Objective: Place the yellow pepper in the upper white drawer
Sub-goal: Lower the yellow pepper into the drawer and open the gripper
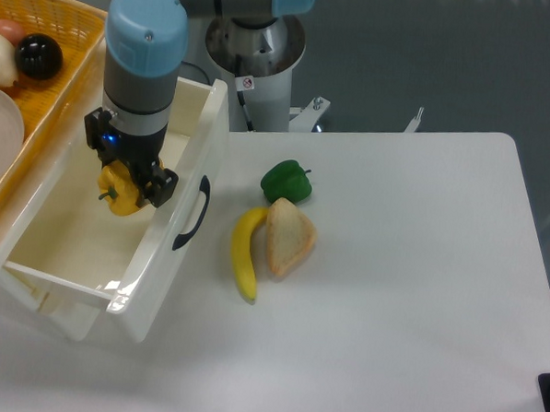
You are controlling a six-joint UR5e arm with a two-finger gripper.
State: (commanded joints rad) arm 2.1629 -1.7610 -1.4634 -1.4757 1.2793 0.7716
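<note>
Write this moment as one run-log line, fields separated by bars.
pincer: shut on yellow pepper | position: over open upper white drawer | pepper: not released | table: green pepper untouched

Gripper [121, 185]: jaws closed on yellow pepper [116, 192], held inside the open upper white drawer [152, 255]. Yellow wicker basket [70, 29], above the drawer's left side: black ball [38, 56], white plate [2, 132]. White desk [409, 296]: green pepper [285, 181], banana [245, 255] touching a bread slice [289, 237].
</note>
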